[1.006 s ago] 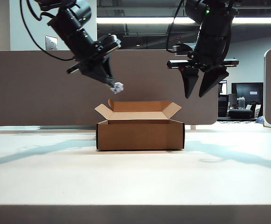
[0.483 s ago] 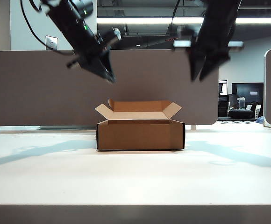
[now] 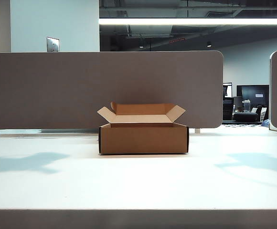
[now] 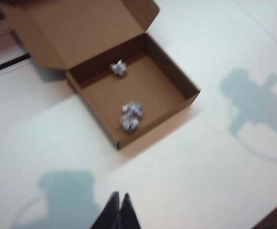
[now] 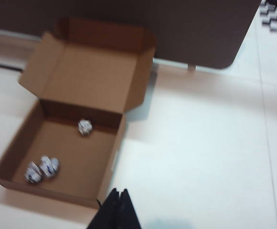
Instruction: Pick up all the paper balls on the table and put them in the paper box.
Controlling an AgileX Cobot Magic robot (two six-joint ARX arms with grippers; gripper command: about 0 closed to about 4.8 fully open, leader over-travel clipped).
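Where both arms hung over the cardboard box (image 3: 143, 138) a second ago, the exterior view now shows neither, only two soft shadows on the white surface (image 3: 138, 181). The wad carried then by the left arm is gone from the air. Three crumpled paper balls lie inside the box: one alone (image 4: 118, 68) by the back wall, two touching (image 4: 130, 116) near the front. From each wrist camera the box sits well beyond the fingertips. Left fingers (image 4: 119, 212) are pressed together, empty; right fingers (image 5: 117, 207) likewise closed on nothing. One large lid with two small side flaps stands open on the plain brown box.
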